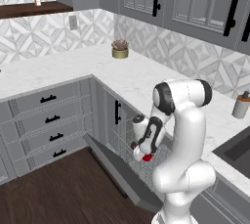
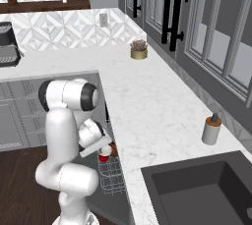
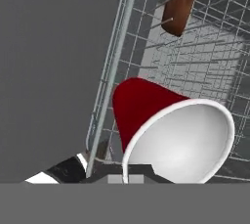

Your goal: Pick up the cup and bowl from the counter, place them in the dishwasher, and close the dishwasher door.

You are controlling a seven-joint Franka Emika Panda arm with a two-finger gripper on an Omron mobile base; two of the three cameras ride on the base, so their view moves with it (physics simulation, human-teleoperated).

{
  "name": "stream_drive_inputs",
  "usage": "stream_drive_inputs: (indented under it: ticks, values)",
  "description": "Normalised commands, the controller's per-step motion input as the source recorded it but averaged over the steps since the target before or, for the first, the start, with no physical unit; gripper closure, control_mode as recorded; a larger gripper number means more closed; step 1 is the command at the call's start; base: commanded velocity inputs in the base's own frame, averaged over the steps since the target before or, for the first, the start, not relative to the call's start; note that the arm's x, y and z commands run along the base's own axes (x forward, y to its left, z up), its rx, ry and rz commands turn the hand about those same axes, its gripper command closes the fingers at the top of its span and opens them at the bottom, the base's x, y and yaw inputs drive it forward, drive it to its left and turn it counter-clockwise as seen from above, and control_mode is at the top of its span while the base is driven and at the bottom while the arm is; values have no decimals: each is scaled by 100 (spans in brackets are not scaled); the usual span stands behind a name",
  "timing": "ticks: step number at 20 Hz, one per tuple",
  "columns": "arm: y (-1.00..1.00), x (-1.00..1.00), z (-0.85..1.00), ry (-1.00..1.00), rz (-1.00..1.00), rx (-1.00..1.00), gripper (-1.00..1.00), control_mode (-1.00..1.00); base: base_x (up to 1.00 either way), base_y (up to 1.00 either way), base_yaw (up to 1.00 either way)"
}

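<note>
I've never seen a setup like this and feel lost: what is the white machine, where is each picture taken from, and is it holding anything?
It is a rendered kitchen. The white arm ends in a pincer. Two cameras ride behind it, left and right; the third sits on the hand. The pincer is shut on the red cup, low over the wire rack of the open dishwasher. The brown bowl already lies in the rack. On the counter stand a potted plant and a soap dispenser.
</note>
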Motion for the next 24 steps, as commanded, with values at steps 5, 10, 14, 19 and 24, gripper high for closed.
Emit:
stream_drive_inputs:
  ticks: [5,10,14,19,24]
  values:
    - [-3,53,-65,0,-4,-11,100,-100,0,0,0]
    - [0,43,-69,0,-3,-9,100,-100,0,0,0]
    - [0,8,-17,0,-1,-7,-100,-100,0,0,0]
    - [-1,-30,52,-6,-2,-1,-100,-100,0,0,0]
    - [6,-79,100,-12,0,0,-100,-100,0,0,0]
